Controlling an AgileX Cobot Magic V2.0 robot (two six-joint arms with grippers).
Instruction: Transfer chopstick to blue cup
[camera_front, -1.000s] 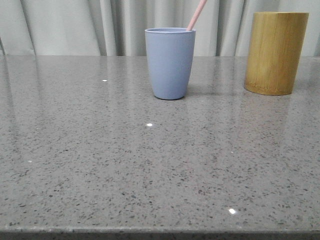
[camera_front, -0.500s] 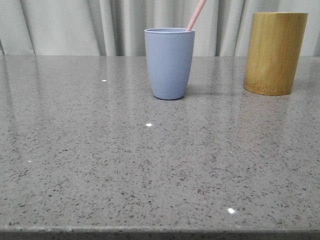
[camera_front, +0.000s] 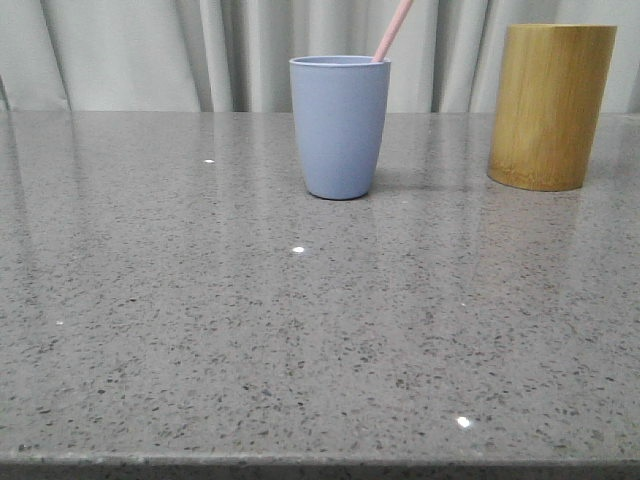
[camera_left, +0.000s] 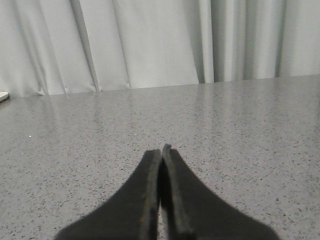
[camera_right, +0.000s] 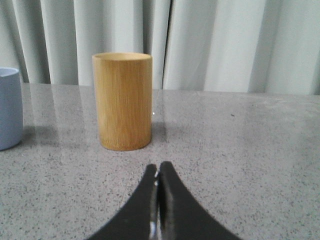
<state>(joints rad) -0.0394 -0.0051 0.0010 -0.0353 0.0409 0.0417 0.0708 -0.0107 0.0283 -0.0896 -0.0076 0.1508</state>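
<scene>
The chopstick (camera_front: 393, 30) is seen leaning inside the blue cup (camera_front: 339, 126), which stands upright on the table (camera_front: 300, 330), well apart from the bamboo cylinder (camera_front: 551, 106). The left gripper (camera_left: 161, 152) and right gripper (camera_right: 158, 172) are pressed together, empty. The transfer is judged complete; nothing further seems called for.

Pale grey-blue blue cup (camera_front: 339, 127) upright on table, pink chopstick (camera_front: 393, 30) inside, leaning right
</scene>
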